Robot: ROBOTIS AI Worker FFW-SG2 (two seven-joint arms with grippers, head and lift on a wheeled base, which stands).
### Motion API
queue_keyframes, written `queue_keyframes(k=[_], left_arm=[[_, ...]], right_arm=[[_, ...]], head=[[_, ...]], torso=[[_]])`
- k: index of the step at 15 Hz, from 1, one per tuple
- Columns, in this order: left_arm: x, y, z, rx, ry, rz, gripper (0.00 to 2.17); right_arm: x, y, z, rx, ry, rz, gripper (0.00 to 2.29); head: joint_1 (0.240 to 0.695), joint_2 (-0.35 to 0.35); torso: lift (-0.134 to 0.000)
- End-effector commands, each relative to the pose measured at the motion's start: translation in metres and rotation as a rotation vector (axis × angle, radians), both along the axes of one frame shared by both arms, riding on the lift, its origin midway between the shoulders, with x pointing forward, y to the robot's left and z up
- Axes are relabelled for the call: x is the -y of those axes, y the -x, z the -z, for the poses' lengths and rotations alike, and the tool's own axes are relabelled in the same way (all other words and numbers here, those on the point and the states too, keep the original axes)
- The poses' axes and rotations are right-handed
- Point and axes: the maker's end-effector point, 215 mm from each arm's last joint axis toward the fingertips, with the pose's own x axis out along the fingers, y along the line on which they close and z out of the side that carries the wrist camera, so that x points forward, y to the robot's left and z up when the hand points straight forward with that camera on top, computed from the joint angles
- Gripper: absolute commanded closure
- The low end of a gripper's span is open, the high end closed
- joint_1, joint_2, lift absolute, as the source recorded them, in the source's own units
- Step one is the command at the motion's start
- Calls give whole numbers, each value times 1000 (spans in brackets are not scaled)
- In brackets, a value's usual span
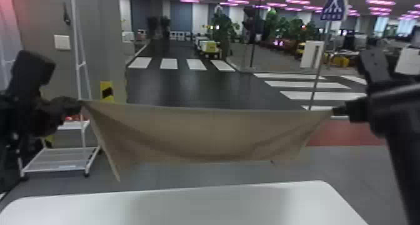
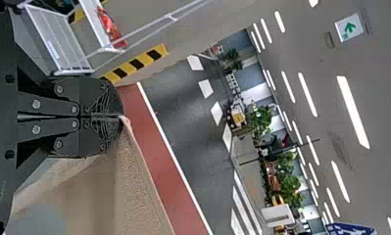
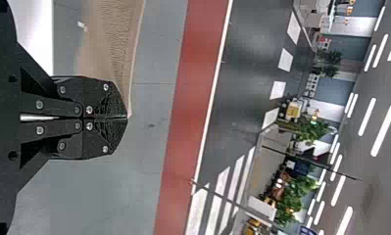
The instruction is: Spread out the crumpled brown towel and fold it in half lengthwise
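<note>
The brown towel (image 1: pixel 212 133) hangs stretched in the air between both grippers, above and beyond the white table. Its top edge runs nearly straight, the lower part sags in soft folds, and one corner dangles lower at the left. My left gripper (image 1: pixel 78 106) holds the upper left corner; in the left wrist view the same gripper (image 2: pixel 120 117) is closed on the towel (image 2: pixel 139 196). At the upper right corner is my right gripper (image 1: pixel 336 111). The right wrist view has this gripper (image 3: pixel 126 117) pinching the very edge of the towel (image 3: pixel 119 44).
The white table (image 1: pixel 187 205) spans the bottom of the head view, below the towel. A white wheeled rack (image 1: pixel 62 160) stands on the floor at the left, behind my left arm. A signpost (image 1: pixel 320 58) rises beyond the right side.
</note>
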Motion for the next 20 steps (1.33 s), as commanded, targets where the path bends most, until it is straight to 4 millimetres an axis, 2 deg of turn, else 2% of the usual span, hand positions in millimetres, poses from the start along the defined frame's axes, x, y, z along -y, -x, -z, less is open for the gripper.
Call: queue_keyframes(k=[1, 2, 3, 4, 6, 7, 8, 9, 11, 12, 15, 18, 19, 20], left_arm=[[-24, 86, 49, -1, -47, -14, 2125], [-31, 123, 74, -18, -54, -11, 2125], [-27, 151, 96, -26, -55, 13, 2121], [-19, 177, 114, -16, -65, 51, 2125], [8, 237, 148, 12, -58, 148, 2125], [26, 263, 157, 35, -67, 201, 2121], [37, 287, 173, 27, -71, 237, 2125], [42, 304, 193, -3, -59, 257, 2125], [46, 323, 210, -12, -62, 289, 2125], [36, 330, 216, -29, -73, 286, 2125], [18, 348, 221, -52, -111, 314, 2125], [-1, 348, 211, -41, -134, 303, 2125], [-3, 348, 210, -50, -143, 322, 2125], [3, 350, 219, -92, -144, 383, 2125]], right_arm=[[5, 79, 63, -53, -57, -11, 1750], [4, 120, 91, -72, -68, -24, 1750], [3, 151, 117, -101, -68, -36, 1750], [-4, 179, 142, -127, -51, -59, 1750], [-15, 227, 168, -135, -16, -116, 1750], [-17, 247, 177, -132, -10, -144, 1750], [-21, 264, 190, -142, 1, -173, 1750], [-24, 277, 201, -156, 3, -198, 1750], [-39, 294, 214, -180, -5, -251, 1750], [-46, 300, 215, -179, 3, -277, 1750], [-52, 322, 214, -168, 7, -325, 1750], [-29, 327, 201, -145, 4, -281, 1750], [-32, 328, 199, -147, -3, -296, 1750], [-38, 330, 200, -153, -15, -323, 1750]], head=[[284, -143], [309, -140], [397, -141], [455, -143], [559, -156], [612, -166], [695, -195], [695, -219], [695, -257], [695, -270], [695, -257], [695, -245], [695, -247], [695, -247]], torso=[[-125], [-125], [-125], [-125], [-125], [-125], [-125], [-125], [-125], [-125], [-125], [-125], [-125], [-125]])
